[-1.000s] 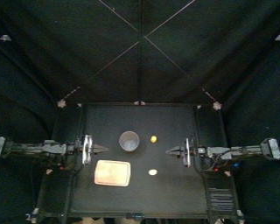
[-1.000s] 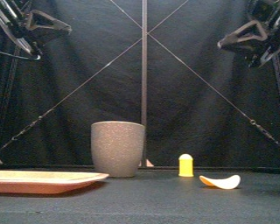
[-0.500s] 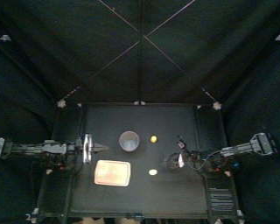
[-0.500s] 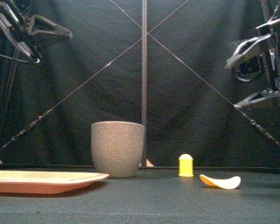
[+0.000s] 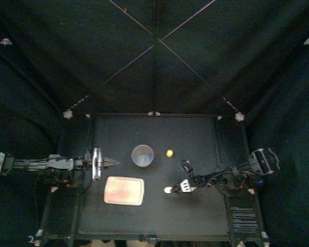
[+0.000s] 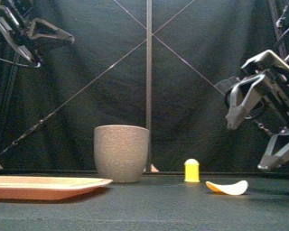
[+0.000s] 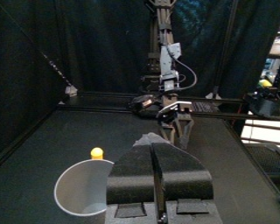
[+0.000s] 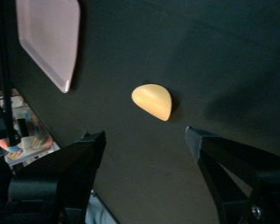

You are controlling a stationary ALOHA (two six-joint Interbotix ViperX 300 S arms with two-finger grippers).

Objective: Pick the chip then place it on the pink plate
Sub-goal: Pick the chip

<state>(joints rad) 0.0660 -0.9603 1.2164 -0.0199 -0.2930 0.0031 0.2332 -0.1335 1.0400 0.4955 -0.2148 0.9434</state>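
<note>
On the tabletop (image 5: 196,217), the chip (image 5: 168,190) lies at the pink tray's (image 5: 124,192) three o'clock; the right end effector (image 8: 145,138) is spread apart nearby (left end effector (image 7: 154,140) closed).

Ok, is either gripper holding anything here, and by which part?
Nothing is held. The right gripper hangs open above the chip, clear of it; the left gripper rests shut and empty at the left.

You have: chip (image 6: 228,188) smooth, faint sheen, pink plate (image 6: 44,186) matt plastic, grey cup (image 6: 122,153) speckled matt, table (image 6: 147,212) matt black.
</note>
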